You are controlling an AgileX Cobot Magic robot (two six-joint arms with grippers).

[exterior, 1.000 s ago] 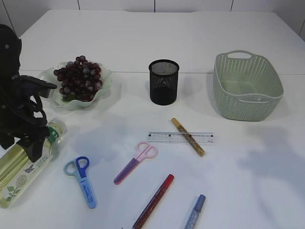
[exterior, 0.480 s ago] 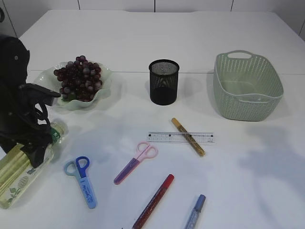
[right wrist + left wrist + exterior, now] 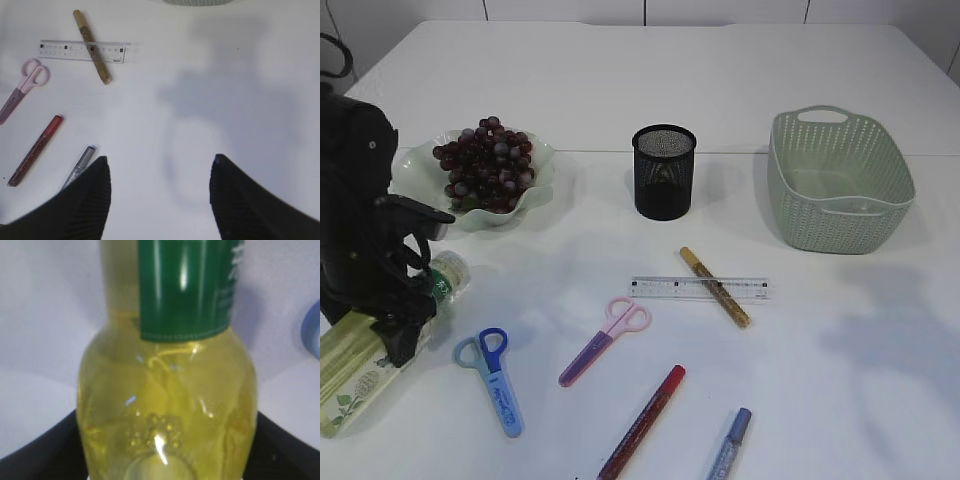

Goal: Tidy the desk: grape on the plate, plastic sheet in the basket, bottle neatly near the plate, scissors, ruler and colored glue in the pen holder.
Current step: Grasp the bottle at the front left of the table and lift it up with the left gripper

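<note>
Dark purple grapes [image 3: 485,165] already sit heaped on the pale green plate [image 3: 542,170], so that part of the tidy-up looks done. The black mesh pen holder [image 3: 664,171], to the right of the plate, stands apparently empty, and everything meant for it lies loose on the white tabletop [image 3: 840,360] in front of it: the clear ruler [image 3: 665,288] with the gold glue pen [image 3: 714,287] lying across it, the pink scissors [image 3: 604,340], the blue scissors [image 3: 491,380], the red glue pen [image 3: 642,421] and the blue glue pen [image 3: 729,445]. The green basket [image 3: 840,180], further right of the pen holder, appears empty, and I cannot spot any plastic sheet. The bottle [image 3: 382,345] of yellow liquid lies tilted on its side below and left of the plate, and the left gripper [image 3: 410,305] sits over its upper part, with its jaws spread wide on either side of the body; whether they actually press on it I cannot tell. The right gripper [image 3: 160,192] hovers with jaws apart over bare tabletop in front of the basket, holding nothing. By my judgement the bottle is the step in hand, and nearly everything else is left.
</note>
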